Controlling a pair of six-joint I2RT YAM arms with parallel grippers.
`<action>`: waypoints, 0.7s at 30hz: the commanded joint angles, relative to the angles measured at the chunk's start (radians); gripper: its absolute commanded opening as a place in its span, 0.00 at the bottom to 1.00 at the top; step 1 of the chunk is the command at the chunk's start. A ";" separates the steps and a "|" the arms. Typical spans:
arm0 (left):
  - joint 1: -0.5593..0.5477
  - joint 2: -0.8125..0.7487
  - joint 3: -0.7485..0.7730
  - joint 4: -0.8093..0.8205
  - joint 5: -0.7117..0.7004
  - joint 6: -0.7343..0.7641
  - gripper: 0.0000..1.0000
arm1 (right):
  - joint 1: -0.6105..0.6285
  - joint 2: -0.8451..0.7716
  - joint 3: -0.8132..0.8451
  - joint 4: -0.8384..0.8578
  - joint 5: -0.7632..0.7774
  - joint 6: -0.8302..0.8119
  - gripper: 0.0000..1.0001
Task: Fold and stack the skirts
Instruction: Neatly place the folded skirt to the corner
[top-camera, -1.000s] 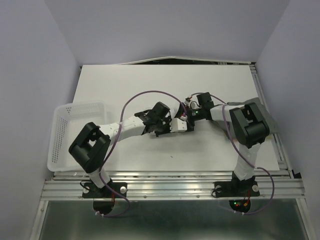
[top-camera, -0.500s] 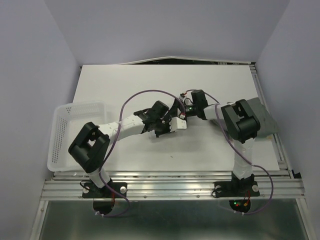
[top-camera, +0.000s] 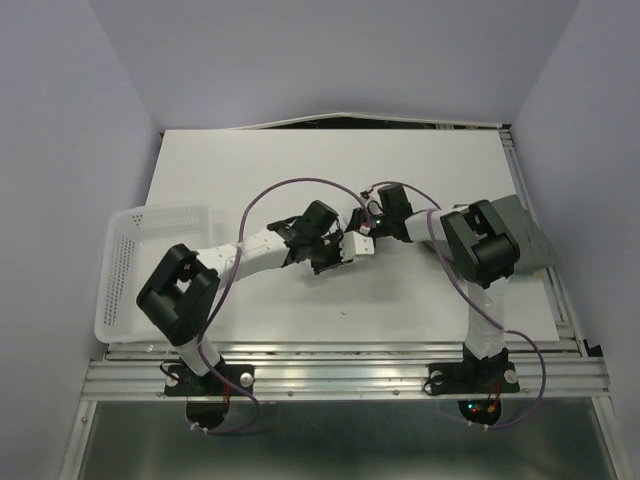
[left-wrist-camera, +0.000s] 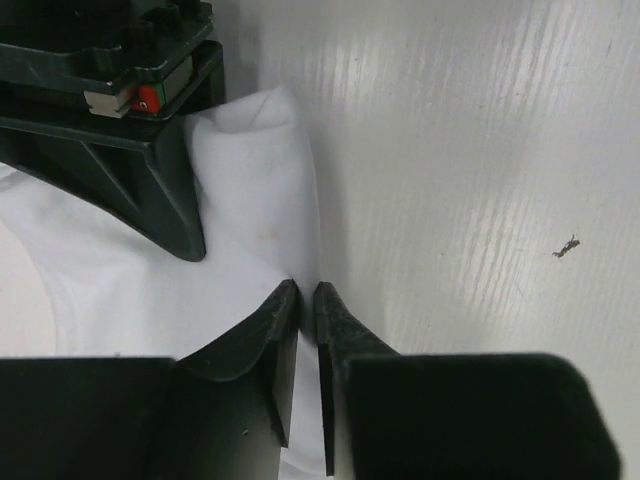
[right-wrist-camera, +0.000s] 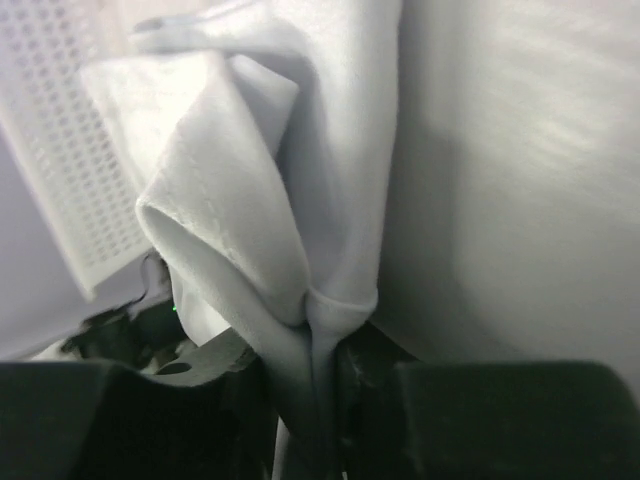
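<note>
Midway across the worktop (top-camera: 300, 170) the two arms meet tip to tip at the white skirt (top-camera: 360, 245), which lies as a small bunched lump between them. From the right wrist, the right fingers (right-wrist-camera: 322, 335) are seen closed on it: a gathered fold is pinched between them, and the cloth rises in loose folds above the pinch. From the left wrist, the left fingers (left-wrist-camera: 307, 295) stand a thin slit apart, tips at the edge of the same cloth where it meets the worktop. Whether any cloth is caught in that slit I cannot tell. At the right edge the grey skirt (top-camera: 535, 245) lies partly under the right arm, well apart from the white skirt. At the left edge sits the basket (top-camera: 150, 225).
</note>
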 joint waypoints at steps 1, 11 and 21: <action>-0.008 -0.080 0.009 0.021 0.032 -0.080 0.34 | 0.007 -0.135 0.004 -0.077 0.170 -0.152 0.26; 0.105 -0.324 0.115 -0.115 0.066 -0.286 0.55 | 0.007 -0.382 0.113 -0.580 0.339 -0.698 0.01; 0.148 -0.321 0.084 -0.134 0.104 -0.303 0.57 | -0.005 -0.606 0.082 -0.822 0.450 -0.879 0.01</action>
